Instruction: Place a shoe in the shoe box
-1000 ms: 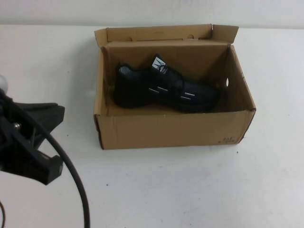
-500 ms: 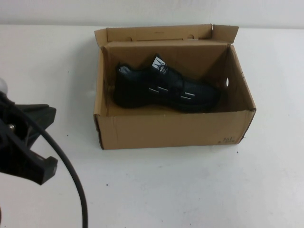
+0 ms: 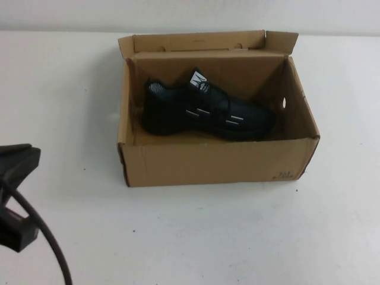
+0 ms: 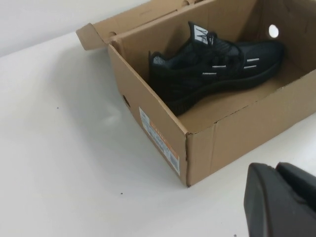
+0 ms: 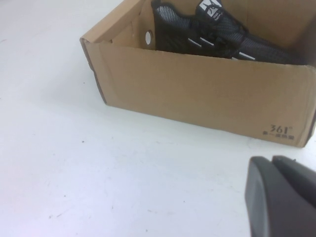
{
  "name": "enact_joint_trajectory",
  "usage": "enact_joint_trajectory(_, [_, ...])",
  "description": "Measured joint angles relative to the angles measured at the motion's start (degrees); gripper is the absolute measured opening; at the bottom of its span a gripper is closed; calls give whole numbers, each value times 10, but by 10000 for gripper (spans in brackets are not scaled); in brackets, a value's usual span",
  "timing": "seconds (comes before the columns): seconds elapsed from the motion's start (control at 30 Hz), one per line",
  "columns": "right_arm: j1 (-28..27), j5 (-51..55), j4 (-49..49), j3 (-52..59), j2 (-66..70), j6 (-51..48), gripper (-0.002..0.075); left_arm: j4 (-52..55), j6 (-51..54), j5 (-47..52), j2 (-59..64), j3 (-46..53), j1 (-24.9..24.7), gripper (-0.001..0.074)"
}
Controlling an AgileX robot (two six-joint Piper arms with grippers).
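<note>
Withdrawn leftward, left gripper [image 4: 284, 197] sits pressed together; right gripper [image 5: 281, 195] likewise; shoe [image 3: 205, 113] inside shoe box [image 3: 217, 160]

Matte black arm [image 3: 15, 196], looping black cable [image 3: 44, 237]

white table [image 3: 196, 237] – faintly speckled – meets a pale wall [image 3: 190, 15] behind.

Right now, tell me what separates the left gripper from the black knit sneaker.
The brown cardboard shoe box's wall does: the black knit sneaker lies inside it, while the left gripper, shut, sits outside over bare table. The right gripper is also outside, shut.
</note>
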Motion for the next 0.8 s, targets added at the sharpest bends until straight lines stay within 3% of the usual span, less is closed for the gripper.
enact_joint_trajectory(0.33, [0,1,0,0,0,0,-16,-2,1,-199,-96,76,64,-1])
enact_joint_trajectory(0.47, [0,1,0,0,0,0,-16,-19,8,-211,-171,111,115,-1])
enact_joint_trajectory(0.67, [0,1,0,0,0,0,-16,-148,145,-210,-276,166,195,-1])
enact_joint_trajectory(0.8, [0,2,0,0,0,0,-16,-240,236,-281,-320,211,247,-1])
